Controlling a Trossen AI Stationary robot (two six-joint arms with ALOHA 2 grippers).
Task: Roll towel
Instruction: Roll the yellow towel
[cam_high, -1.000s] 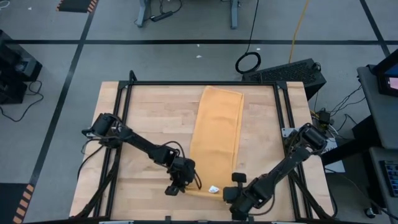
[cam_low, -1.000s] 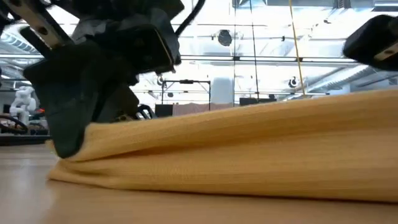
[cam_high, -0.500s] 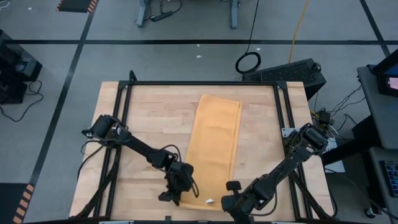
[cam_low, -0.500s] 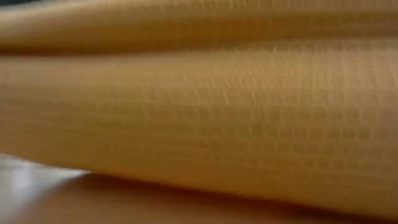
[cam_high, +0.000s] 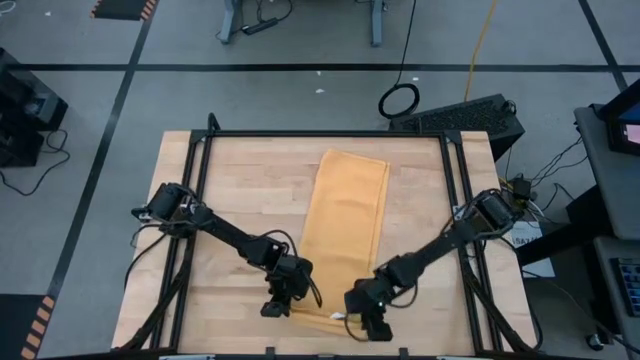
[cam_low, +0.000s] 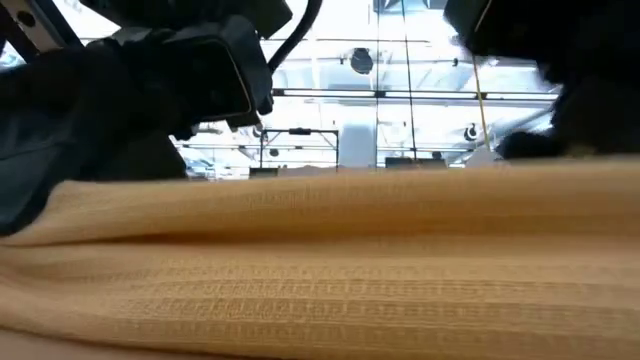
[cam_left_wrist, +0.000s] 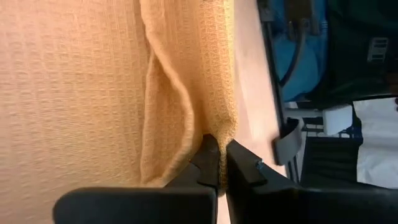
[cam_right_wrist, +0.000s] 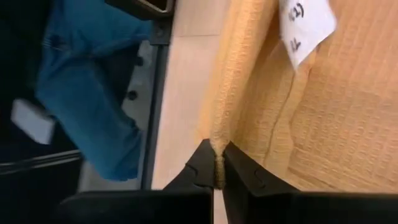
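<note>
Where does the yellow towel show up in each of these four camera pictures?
High view: the towel lies lengthwise mid-table, its near end between the two grippers.
Low view: it fills the lower half.
Left wrist view: its edge is pinched by the left gripper.
Right wrist view: its edge is pinched by the right gripper.
Shared landmark: the white tag, also in the high view.
</note>
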